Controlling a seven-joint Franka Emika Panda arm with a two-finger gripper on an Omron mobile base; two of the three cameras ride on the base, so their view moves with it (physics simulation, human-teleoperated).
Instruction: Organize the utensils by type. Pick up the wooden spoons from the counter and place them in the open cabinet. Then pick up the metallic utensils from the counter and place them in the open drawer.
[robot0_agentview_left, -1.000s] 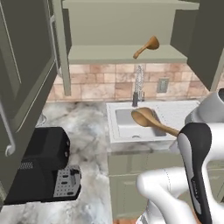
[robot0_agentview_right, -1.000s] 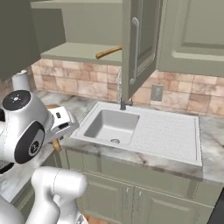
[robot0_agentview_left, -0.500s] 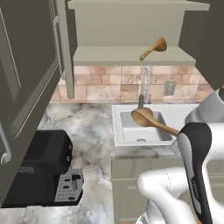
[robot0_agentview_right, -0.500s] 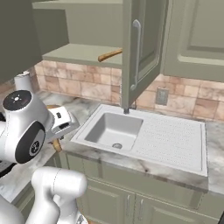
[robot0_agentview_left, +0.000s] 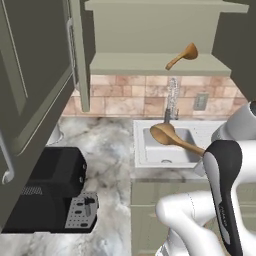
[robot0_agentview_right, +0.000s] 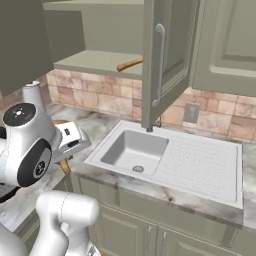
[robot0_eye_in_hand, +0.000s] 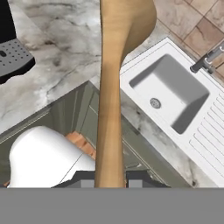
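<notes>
A rendered kitchen: a grey-white marbled worktop (robot0_agentview_left: 107, 150) runs under a brown-tile backsplash (robot0_agentview_left: 130, 97), with grey-green wall cabinets above.

At the lower left of the left base view a black appliance (robot0_agentview_left: 47, 192) sits on the worktop. Above it, along the left edge, hangs the open door (robot0_agentview_left: 35, 90) of the cabinet (robot0_agentview_left: 150, 30), swung aside so the plain shelf (robot0_agentview_left: 150, 64) at the top centre is reachable. On that shelf, toward its right, one wooden spoon (robot0_agentview_left: 181, 56) already lies, bowl up and to the right; its handle tip reaches past the front edge. That half of the wooden sorting looks done.

Below, right of centre, is the white sink (robot0_agentview_left: 165, 147) with its tap (robot0_agentview_left: 171, 102). In front of it, in mid-air, the second wooden spoon (robot0_agentview_left: 172, 139) points its bowl up and left, its handle running down to the right toward the white arm.

In the hand view this spoon's handle rises straight from between the finger tips of the gripper (robot0_eye_in_hand: 110, 178), which is closed narrowly on the handle's end; the bowl is at the top of the frame, well away from the grip. Holding it by the tail likely lets the bowl lead onto the shelf.
</notes>
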